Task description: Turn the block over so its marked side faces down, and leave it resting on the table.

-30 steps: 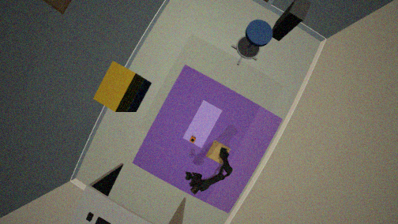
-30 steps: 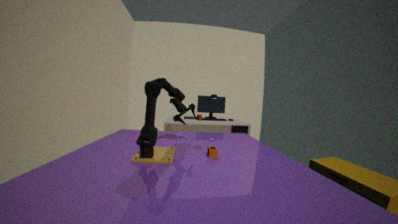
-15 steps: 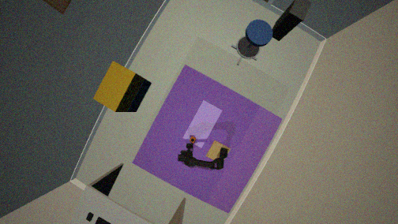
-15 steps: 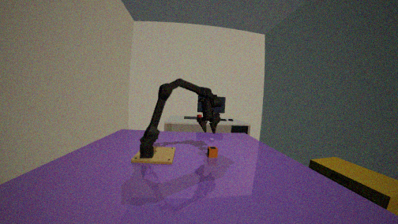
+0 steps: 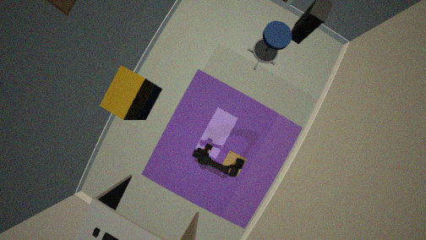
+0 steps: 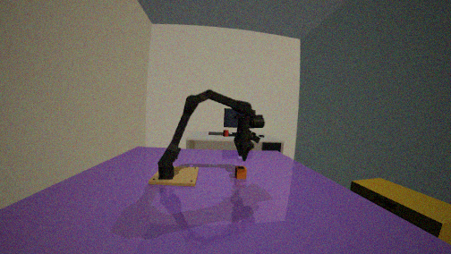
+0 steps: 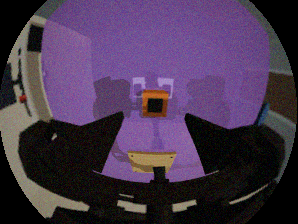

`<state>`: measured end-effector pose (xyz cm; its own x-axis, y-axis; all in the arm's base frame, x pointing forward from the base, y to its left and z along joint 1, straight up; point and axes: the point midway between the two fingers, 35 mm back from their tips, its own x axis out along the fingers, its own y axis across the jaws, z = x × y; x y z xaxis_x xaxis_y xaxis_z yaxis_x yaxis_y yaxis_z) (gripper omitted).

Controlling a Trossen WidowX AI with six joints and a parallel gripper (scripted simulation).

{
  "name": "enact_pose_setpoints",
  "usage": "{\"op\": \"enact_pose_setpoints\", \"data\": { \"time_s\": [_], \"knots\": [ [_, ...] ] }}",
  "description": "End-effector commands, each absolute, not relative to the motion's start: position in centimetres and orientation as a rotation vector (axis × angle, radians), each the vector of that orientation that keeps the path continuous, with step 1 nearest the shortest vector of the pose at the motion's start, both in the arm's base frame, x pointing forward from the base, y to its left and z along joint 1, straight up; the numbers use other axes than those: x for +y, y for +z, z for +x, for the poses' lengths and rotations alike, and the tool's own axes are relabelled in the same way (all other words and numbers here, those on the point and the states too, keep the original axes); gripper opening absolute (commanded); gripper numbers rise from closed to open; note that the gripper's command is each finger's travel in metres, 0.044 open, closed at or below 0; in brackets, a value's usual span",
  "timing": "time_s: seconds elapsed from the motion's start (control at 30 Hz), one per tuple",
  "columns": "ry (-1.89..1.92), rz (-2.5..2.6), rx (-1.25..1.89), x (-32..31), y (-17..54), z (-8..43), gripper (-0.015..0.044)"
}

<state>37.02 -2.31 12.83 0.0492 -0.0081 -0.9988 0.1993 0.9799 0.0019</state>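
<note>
The orange block rests on the purple table. Its black square mark faces up toward the wrist camera. My gripper is open and empty, pointing down above the block, with a gap between the fingertips and the block in the exterior view. In the wrist view the block shows centred between and slightly beyond the two fingertips. In the top view the arm mostly hides the block.
The arm stands on a wooden base board, left of the block in the exterior view. A yellow box stands off beside the table. A blue stool stands beyond the table, and a desk is at the opposite end.
</note>
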Motion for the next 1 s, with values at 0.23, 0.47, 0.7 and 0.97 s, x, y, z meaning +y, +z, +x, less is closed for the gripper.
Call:
{"op": "enact_pose_setpoints", "data": {
  "time_s": [0.23, 0.47, 0.7, 0.97],
  "knots": [
    [-0.162, 0.165, 1.530, -2.5, 9.6, 36.9, 0.0440],
    [-0.162, 0.165, 1.530, -2.5, 8.7, 36.9, 0.0440],
    [-0.162, 0.165, 1.530, -2.5, 7.6, 37.0, 0.0440],
    [-0.162, 0.165, 1.530, -2.5, 6.3, 37.0, 0.0440]
  ]
}}
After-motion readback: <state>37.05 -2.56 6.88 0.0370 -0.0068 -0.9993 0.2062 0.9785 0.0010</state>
